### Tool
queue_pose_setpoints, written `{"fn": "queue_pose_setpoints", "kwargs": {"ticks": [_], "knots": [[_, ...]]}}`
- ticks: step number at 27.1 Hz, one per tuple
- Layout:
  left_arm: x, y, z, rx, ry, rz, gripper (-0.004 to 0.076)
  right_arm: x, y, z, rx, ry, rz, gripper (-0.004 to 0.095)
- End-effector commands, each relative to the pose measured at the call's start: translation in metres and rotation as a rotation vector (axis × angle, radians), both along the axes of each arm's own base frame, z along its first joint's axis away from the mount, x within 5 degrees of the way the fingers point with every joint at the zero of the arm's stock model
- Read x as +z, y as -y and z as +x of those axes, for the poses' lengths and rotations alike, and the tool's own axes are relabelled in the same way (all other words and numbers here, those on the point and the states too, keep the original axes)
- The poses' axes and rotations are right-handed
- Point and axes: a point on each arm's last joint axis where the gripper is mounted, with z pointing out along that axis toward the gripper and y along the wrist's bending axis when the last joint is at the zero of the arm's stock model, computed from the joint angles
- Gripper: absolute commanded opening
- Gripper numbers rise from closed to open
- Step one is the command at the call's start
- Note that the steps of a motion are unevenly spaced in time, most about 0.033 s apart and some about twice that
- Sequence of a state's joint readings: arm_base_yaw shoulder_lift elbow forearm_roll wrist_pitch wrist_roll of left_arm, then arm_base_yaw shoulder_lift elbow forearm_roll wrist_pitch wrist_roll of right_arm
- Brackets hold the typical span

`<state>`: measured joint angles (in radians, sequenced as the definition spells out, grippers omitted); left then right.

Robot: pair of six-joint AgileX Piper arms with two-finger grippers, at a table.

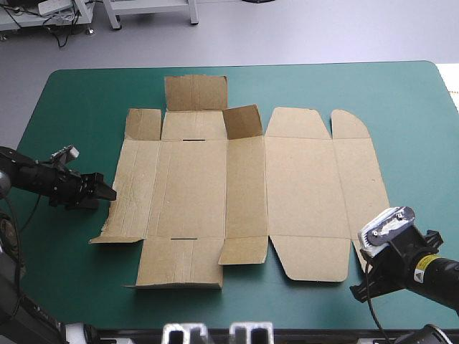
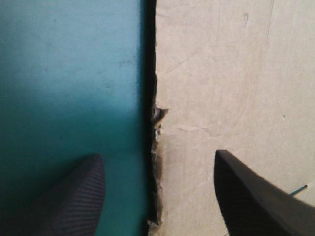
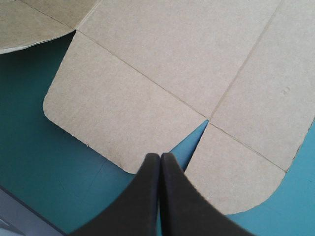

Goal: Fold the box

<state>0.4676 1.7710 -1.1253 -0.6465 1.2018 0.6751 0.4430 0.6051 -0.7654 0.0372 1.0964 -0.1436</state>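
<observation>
The brown box (image 1: 244, 186) lies as a flat cut sheet across the middle of the teal-green table. One small flap (image 1: 242, 122) near its far edge stands tilted up. My left gripper (image 1: 107, 190) is low at the sheet's left edge. In the left wrist view the left gripper (image 2: 157, 155) is open and straddles the worn left edge (image 2: 156, 123), one finger over the cover and one over the board. My right gripper (image 3: 160, 155) is shut. It points at the notch (image 3: 197, 137) between two rounded flaps at the sheet's near right corner (image 1: 351, 247).
Bare teal-green cover (image 1: 72, 107) runs all around the sheet, widest at the left and right. The table's near edge (image 1: 287, 326) lies just below the front flaps.
</observation>
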Motion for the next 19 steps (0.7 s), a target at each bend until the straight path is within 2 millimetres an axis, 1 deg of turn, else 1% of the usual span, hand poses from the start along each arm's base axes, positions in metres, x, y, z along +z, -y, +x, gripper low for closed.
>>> {"fn": "queue_pose_setpoints", "kwargs": {"ticks": [1,7,8,10,14,15,19], "knots": [[0.009,0.010,-0.005,-0.054,0.007,-0.105,0.0468,0.010,-0.001,0.002,0.009,0.063,0.026,-0.0024],[-0.013,0.015,-0.007,-0.057,-0.023,-0.186,0.0468,0.010,-0.001,0.002,0.008,0.062,0.027,-0.0025],[-0.020,0.020,-0.010,-0.065,-0.025,-0.224,0.0468,0.010,-0.001,0.002,0.008,0.062,0.027,-0.0024],[-0.025,0.027,-0.011,-0.083,-0.022,-0.252,0.0468,0.010,-0.001,0.002,0.008,0.062,0.027,-0.0024],[-0.026,0.038,-0.008,-0.089,-0.007,-0.289,0.0468,0.010,-0.001,0.002,0.008,0.062,0.027,-0.0024],[-0.026,0.044,-0.007,-0.113,-0.012,-0.288,0.0468,0.010,-0.001,0.002,0.008,0.062,0.027,-0.0024],[-0.026,0.058,-0.005,-0.168,-0.010,-0.286,0.0468,0.010,-0.001,0.002,0.007,0.062,0.028,-0.0024]]}}
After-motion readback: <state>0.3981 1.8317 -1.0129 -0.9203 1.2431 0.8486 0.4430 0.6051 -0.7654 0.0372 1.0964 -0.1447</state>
